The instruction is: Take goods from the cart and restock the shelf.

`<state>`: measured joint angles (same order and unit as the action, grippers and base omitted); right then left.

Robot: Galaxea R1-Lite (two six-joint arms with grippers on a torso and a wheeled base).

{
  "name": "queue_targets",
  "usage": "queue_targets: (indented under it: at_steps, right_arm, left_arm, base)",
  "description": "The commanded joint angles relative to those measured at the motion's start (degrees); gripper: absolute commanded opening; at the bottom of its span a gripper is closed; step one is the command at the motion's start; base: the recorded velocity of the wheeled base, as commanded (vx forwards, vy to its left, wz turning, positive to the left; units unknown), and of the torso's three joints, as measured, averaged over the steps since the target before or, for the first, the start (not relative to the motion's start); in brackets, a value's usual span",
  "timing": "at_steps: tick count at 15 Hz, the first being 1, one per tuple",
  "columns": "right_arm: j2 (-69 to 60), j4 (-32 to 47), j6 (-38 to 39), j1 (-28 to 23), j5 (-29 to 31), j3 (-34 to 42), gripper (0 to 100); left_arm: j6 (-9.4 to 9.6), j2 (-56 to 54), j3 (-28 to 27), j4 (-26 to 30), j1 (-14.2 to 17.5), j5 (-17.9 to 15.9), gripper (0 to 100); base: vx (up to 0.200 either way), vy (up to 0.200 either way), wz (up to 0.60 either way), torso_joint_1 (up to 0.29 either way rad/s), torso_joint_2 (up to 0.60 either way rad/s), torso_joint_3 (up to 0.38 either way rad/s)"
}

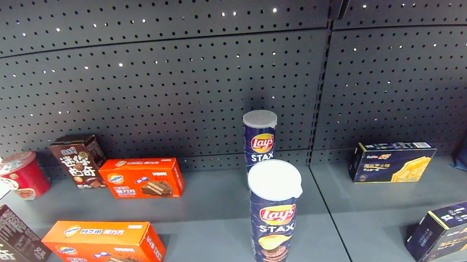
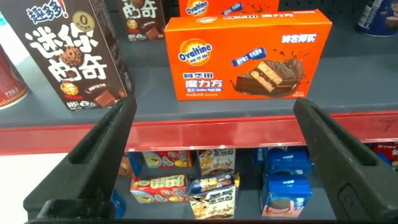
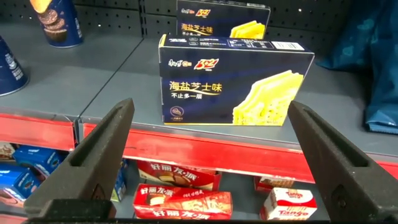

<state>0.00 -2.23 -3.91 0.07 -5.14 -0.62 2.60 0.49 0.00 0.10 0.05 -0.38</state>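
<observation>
Head view: shelf (image 1: pixel 218 208) with two upright chip cans at centre, front can (image 1: pixel 276 222) and rear can (image 1: pixel 261 141); front orange box (image 1: pixel 103 245) on its left side; front dark blue box (image 1: pixel 454 228) on its right; left gripper (image 2: pixel 214 106) spread wide, empty, facing the front orange box; right gripper (image 3: pixel 211 106) equally wide, empty, facing the front dark blue box.

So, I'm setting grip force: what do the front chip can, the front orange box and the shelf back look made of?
Can: probably glossy printed paperboard tube, with a whitish plastic-looking lid. Box: thin glossy cardboard, going by its sharp folded edges. Shelf back: likely matt painted metal, punched with regular holes.
</observation>
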Motion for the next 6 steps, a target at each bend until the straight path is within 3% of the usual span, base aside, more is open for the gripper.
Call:
queue_targets:
  at_steps: [1,6]
  right_arm:
    - [0.09,-0.05,-0.04,0.01,-0.04,0.01,100]
    - [0.09,-0.05,-0.22,0.01,-0.04,0.01,100]
  left_arm:
    - [-0.05,0.04,0.00,-0.01,0.04,0.03,100]
    - [-0.05,0.04,0.00,-0.01,0.04,0.03,100]
  base:
    - [0.000,0.000,0.00,0.000,0.00,0.000]
    - [0.000,0.000,0.00,0.000,0.00,0.000]
